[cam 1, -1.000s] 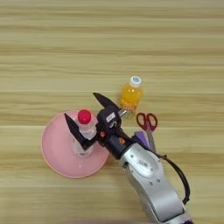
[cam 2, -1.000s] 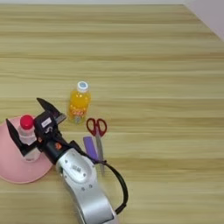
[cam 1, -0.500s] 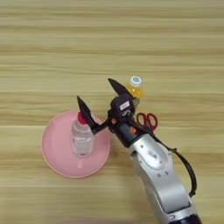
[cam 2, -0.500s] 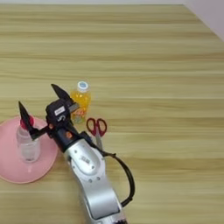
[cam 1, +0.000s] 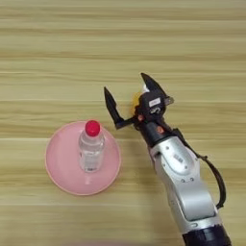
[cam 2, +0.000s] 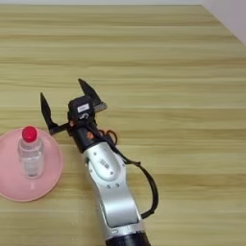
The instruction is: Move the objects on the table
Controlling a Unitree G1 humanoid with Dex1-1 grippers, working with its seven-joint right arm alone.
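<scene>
white label on end effector (cam 1: pixel 132 101), text unreadable

A clear bottle (cam 1: pixel 91 152) with a red cap stands upright on the pink plate (cam 1: pixel 60 166), near the table's (cam 1: pixel 48 57) front left. Beside it, the gripper (cam 1: pixel 129 98) hovers, fingers spread, hiding an orange bottle (cam 1: pixel 137 100).

The right gripper (cam 1: pixel 129 98) is off the clear plastic bottle with red cap (cam 1: pixel 91 147) now; a second ago its black fingers sat either side of the bottle on the round pink plate (cam 1: pixel 60 163). Now the fingers are spread wide with nothing between them, up and to the right of the plate, apart from the bottle. The arm now covers the small orange juice bottle (cam 1: pixel 136 100), only an orange sliver showing, and hides most of the scissors.
</scene>
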